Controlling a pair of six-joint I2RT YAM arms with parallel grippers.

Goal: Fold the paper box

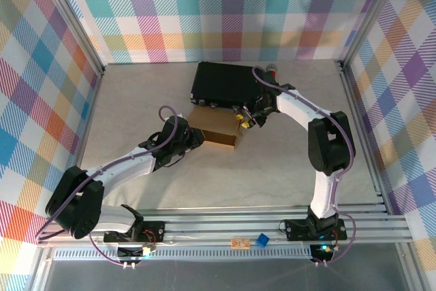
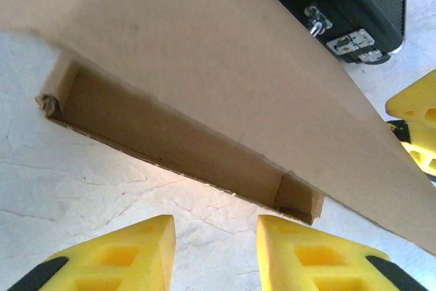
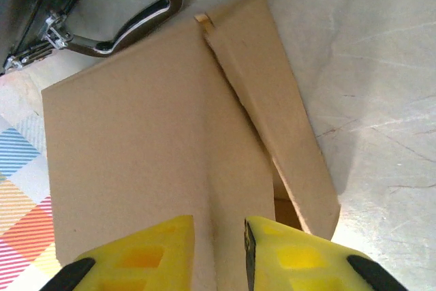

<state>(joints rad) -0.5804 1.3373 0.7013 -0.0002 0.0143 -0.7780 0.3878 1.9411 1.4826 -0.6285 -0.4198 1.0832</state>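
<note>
The paper box [image 1: 218, 131] is plain brown cardboard, lying on the table just in front of a black case. In the left wrist view its lid [image 2: 204, 66] is raised over the shallow tray [image 2: 170, 141]. My left gripper [image 2: 216, 236] is open just short of the tray's open side, with bare table between its fingers; from above it sits at the box's left end [image 1: 197, 135]. My right gripper [image 3: 219, 236] is at the box's right end [image 1: 240, 122], narrowly open, its tips against the lid [image 3: 136, 155] on either side of a crease. A side flap [image 3: 286, 134] angles away from the lid.
The black hard case [image 1: 225, 85] with metal latches [image 2: 351, 42] and a chrome handle [image 3: 136, 5] stands directly behind the box. Aluminium rails and plaid walls close in the table [image 1: 136, 189] on three sides. Bare table lies in front of the box.
</note>
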